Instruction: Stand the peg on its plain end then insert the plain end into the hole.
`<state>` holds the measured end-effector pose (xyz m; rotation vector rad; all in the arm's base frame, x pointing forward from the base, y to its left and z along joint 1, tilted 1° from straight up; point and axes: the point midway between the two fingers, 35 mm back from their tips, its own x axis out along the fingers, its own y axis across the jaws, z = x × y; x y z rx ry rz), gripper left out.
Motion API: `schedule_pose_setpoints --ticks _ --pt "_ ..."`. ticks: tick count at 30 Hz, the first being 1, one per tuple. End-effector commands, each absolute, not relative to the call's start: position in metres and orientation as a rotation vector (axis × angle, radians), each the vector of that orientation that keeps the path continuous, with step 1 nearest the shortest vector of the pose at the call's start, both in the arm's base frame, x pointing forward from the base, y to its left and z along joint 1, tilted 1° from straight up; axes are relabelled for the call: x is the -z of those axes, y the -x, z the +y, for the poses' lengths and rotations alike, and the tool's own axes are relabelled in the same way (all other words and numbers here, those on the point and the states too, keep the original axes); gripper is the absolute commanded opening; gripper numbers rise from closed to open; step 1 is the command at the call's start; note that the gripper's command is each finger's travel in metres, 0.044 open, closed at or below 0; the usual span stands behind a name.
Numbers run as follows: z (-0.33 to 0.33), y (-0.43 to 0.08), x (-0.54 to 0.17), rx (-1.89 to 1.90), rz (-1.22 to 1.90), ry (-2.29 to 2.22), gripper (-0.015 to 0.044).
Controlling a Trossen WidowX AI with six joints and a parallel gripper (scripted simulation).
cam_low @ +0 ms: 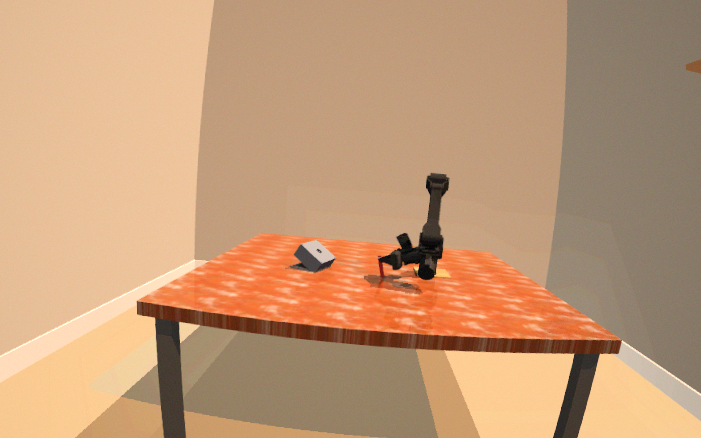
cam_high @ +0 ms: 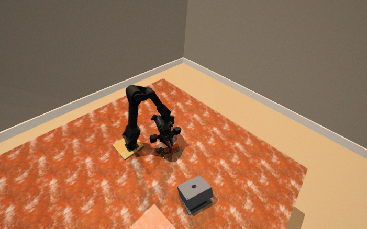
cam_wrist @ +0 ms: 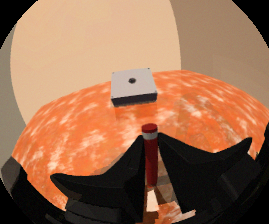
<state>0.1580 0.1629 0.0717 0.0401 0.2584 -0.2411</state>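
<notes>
The red peg [cam_low: 381, 268] [cam_wrist: 151, 162] stands nearly upright, with its white-banded end up and its plain end down at or just above the table [cam_high: 93, 184] [cam_low: 450, 310] [cam_wrist: 75, 125]. Whether it touches the table is hard to tell. My gripper [cam_high: 170, 146] [cam_low: 380, 259] [cam_wrist: 150, 138] is shut on the peg near the banded end, with the fingers reaching in roughly level from the side. The grey sloped panel [cam_high: 186, 192] [cam_low: 309, 249] [cam_wrist: 145, 90] stands apart from the peg. Its hole [cam_high: 193, 186] [cam_low: 318, 250] [cam_wrist: 132, 80] is empty.
The arm's yellow base plate [cam_high: 119, 147] [cam_low: 442, 273] lies on the table behind the gripper. A pale pink surface [cam_high: 153, 218] shows at the bottom edge of the top view. The panel is the target ahead of the gripper in the wrist view.
</notes>
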Motion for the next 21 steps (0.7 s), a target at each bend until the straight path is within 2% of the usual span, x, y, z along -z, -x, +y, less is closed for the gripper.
schedule_pose_setpoints --ticks 1,21 --pt "0.1633 -0.1575 -0.0718 0.241 0.266 -0.042 0.0049" --pt "0.1638 -0.1563 -0.0679 0.239 0.258 -0.039 0.0049"
